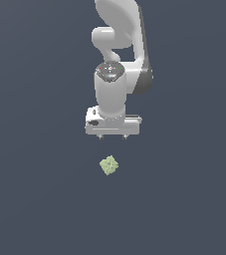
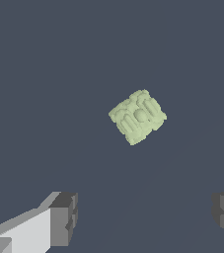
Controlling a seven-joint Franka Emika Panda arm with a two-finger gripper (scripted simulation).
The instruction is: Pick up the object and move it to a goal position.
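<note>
One pale yellow-green lumpy chunk point(image 1: 109, 165), lying alone on the dark grey-blue surface point(image 1: 30, 199), turned so that its corners point along the exterior view's up, down, left and right. Sits below the white hand point(image 1: 112, 136) in the exterior view, nearly under it and a touch toward the exterior view's left, apart from it, with bare surface between. No contact between chunk and hand in either view.

In the wrist view, the same chunk point(image 2: 137, 116) seen from above, bumpy ridges across its upper face, well apart from the two dark grey fingertips point(image 2: 64, 219), and out past them rather than between them. Fingers spread wide, one at each side of the frame, nothing held between them.

Count: one chunk, one hand with two fingers, one white arm point(image 1: 115, 55) with a dark band along its side, reaching down from the exterior view's upper edge. Hand pointing straight down at the surface, hovering above it.
</note>
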